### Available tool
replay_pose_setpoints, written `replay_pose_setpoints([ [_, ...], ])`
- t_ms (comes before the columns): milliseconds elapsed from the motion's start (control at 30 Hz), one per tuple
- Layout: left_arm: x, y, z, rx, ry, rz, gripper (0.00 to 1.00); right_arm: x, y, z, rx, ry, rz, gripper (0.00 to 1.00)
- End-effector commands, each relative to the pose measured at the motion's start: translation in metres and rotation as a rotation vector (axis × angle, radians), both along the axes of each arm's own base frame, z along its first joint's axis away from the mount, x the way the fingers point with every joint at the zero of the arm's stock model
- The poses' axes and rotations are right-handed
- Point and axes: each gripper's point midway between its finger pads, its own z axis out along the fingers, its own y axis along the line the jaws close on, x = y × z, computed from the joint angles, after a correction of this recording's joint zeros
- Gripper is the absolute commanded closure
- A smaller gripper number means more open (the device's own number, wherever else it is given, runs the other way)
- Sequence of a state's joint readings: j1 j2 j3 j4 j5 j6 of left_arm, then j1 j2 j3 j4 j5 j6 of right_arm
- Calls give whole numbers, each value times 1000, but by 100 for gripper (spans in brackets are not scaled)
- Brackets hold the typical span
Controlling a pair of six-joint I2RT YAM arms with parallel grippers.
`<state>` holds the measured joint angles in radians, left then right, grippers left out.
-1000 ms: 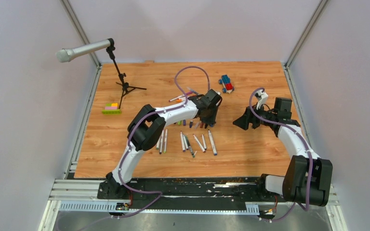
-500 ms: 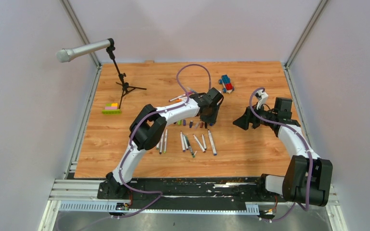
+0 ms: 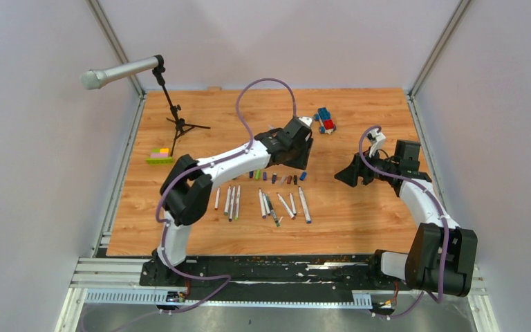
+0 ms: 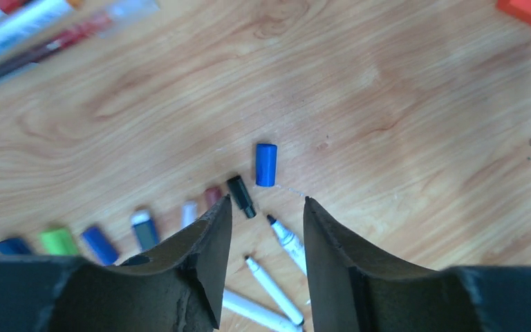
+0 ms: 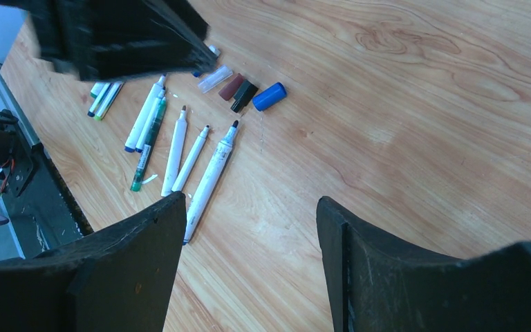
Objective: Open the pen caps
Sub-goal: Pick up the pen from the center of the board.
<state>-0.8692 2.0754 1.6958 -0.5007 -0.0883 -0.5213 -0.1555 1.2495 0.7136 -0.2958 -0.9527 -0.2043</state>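
Observation:
Several loose pen caps (image 3: 276,178) lie in a row on the wooden table, a blue cap (image 3: 303,176) at its right end. In the left wrist view the blue cap (image 4: 266,164) and a black cap (image 4: 241,196) lie just beyond my left gripper (image 4: 266,207), which is open and empty. From above, the left gripper (image 3: 299,161) hovers just behind the row. Uncapped pens (image 3: 269,204) lie nearer the arms. My right gripper (image 3: 344,174) stands open and empty to the right; its view shows the pens (image 5: 180,149) and the blue cap (image 5: 270,96).
A microphone (image 3: 121,71) on a tripod stand stands at the back left, with a green-yellow brick bar (image 3: 160,157) beside it. A blue-and-red toy car (image 3: 325,120) sits at the back. The car's red brick and more pens (image 4: 21,28) lie beyond the caps.
My left gripper has opened wider and drawn back and up from the cap row. The blue cap now shows lying free at the row's right end. The right arm has not moved.

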Motion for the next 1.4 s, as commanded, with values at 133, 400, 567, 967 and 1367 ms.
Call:
replay_pose_setpoints([
  [133, 31, 63, 101, -78, -336, 96, 32, 8, 0, 18, 4, -73, 29, 31],
  [400, 54, 127, 93, 100, -412, 80, 0, 9, -1, 16, 4, -72, 31, 30],
  [567, 73, 151, 77, 161, -335, 21, 0, 9, -1, 16, 2, -74, 31, 30],
  [967, 120, 188, 29, 379, -238, -117, 15, 9, -2, 15, 6, -68, 33, 30],
  [1367, 165, 181, 1, 452, -202, -231, 49, 9, -1, 14, 13, -63, 39, 31],
])
